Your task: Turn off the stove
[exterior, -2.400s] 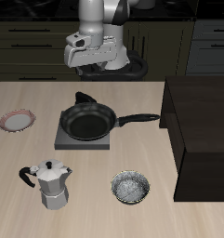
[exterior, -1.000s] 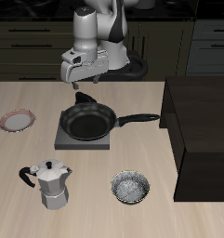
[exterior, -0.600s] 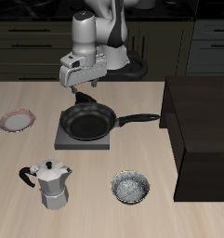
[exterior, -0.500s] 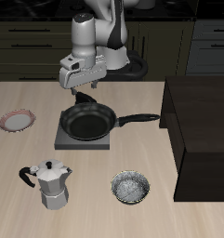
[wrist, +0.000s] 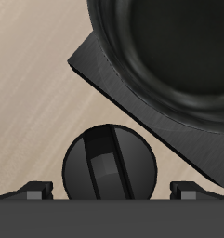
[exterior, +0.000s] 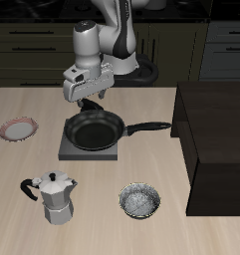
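The stove [exterior: 74, 150] is a flat grey square plate near the table's middle, with a black frying pan [exterior: 95, 129] on it. Its round black knob [exterior: 90, 105] sits at the plate's back edge. My gripper [exterior: 90, 99] hangs just above that knob. In the wrist view the knob [wrist: 111, 167] lies between my two fingertips [wrist: 39, 190], close below the gripper [wrist: 113, 191], which is open and empty. The stove plate [wrist: 97, 70] and the pan [wrist: 174, 46] lie just beyond the knob.
A silver moka pot [exterior: 58, 197] stands near the table's front edge, and a speckled grey bowl [exterior: 140, 200] sits beside it. A small plate [exterior: 18, 128] lies at one side. A tall dark cabinet [exterior: 217, 139] stands at the other side. The pan's handle [exterior: 149, 127] points toward the cabinet.
My gripper has come down and forward from above the table's back edge to just over the stove's knob. Nothing else has moved.
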Robot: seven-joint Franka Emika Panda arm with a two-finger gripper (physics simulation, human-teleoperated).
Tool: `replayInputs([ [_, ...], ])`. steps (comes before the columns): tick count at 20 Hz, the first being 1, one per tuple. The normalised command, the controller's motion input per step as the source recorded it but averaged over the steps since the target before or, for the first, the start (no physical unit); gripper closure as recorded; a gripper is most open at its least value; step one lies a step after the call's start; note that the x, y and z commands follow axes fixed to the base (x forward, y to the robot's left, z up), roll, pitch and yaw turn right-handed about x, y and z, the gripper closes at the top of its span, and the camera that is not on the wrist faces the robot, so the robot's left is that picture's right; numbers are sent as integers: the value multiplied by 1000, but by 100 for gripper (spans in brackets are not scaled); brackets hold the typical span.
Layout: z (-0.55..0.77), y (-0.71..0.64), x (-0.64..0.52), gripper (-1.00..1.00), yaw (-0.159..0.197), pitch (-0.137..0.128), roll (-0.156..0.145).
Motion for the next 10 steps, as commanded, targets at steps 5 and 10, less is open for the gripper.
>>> replayInputs([
  [5,-170,-38,-70,-100,-4,21,9],
  [10,-155,-25,-63,-100,11,28,-10],
])
